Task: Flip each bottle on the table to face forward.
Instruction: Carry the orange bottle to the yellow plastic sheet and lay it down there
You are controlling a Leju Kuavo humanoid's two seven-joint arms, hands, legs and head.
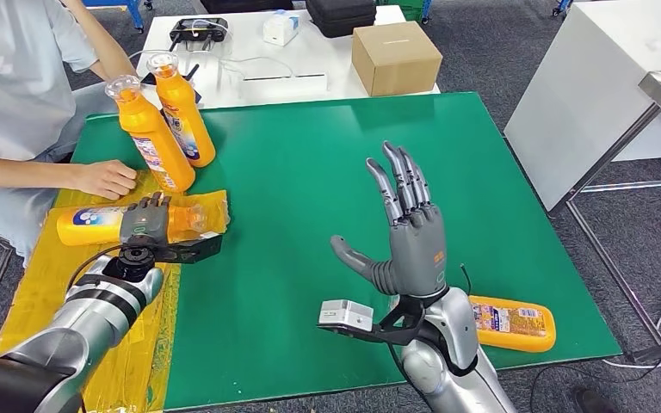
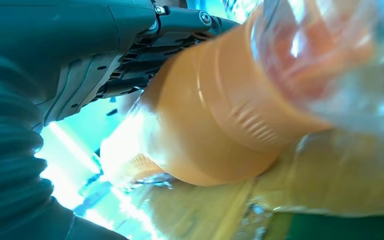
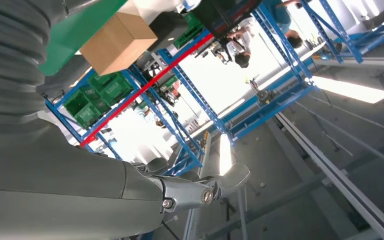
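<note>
**Spotter:** What have you got there?

**Me:** My left hand [image 1: 145, 219] is open over the middle of the orange plastic bottle lying on its side [image 1: 108, 222], at nine o'clock on the green tabletop [image 1: 310, 172], on yellow plastic wrap [image 1: 47, 284]. I judge it smooth, rigid and slippery (that loose wrap may drag), so I'd grip the waist, not the clear cap.

**Spotter:** Room to turn it?

**Me:** Tight. Two upright orange bottles [image 1: 159, 129] and a person's hand [image 1: 103, 178] sit just beside it at eleven o'clock. My right hand [image 1: 404, 237] is raised, fingers spread, empty; another orange bottle [image 1: 512, 323] lies near the five o'clock edge.
</note>
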